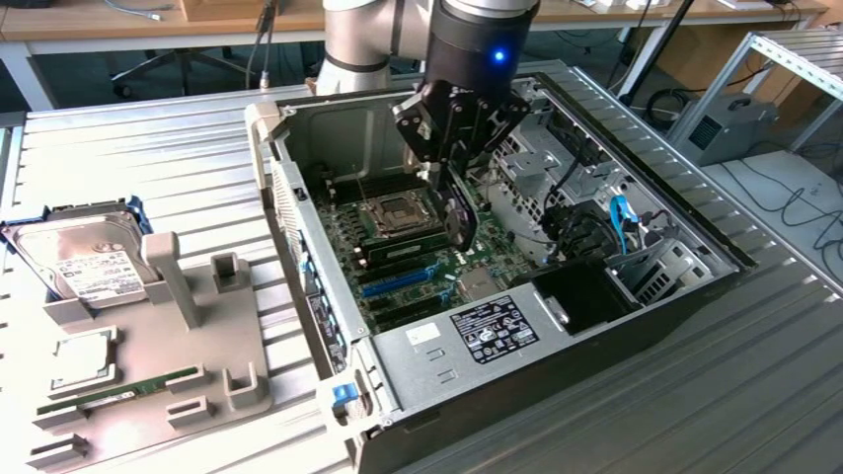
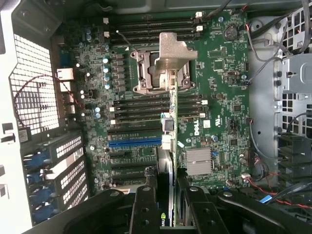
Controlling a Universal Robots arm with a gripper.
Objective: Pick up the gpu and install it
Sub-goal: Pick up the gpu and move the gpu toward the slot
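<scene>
The gpu (image 1: 460,215), a thin black card, hangs on edge inside the open computer case (image 1: 685,286), just above the green motherboard (image 1: 491,242). My gripper (image 1: 445,170) is shut on its upper edge. In the wrist view I look down along the card: the gpu (image 2: 171,114) appears edge-on with its silvery metal bracket (image 2: 170,48) at the far end, over the CPU socket (image 2: 146,73). My gripper (image 2: 168,197) clamps the card, with black fingers (image 2: 145,209) on either side. A blue expansion slot (image 2: 134,143) lies beside the card's edge, and the card is apart from it.
On the exterior view's left, a grey parts fixture (image 1: 165,326) holds a silver hard drive in a blue frame (image 1: 82,259), a CPU chip (image 1: 82,360) and a green RAM stick (image 1: 121,391). Cables (image 1: 619,222) and drive cages (image 2: 292,78) crowd one side of the case.
</scene>
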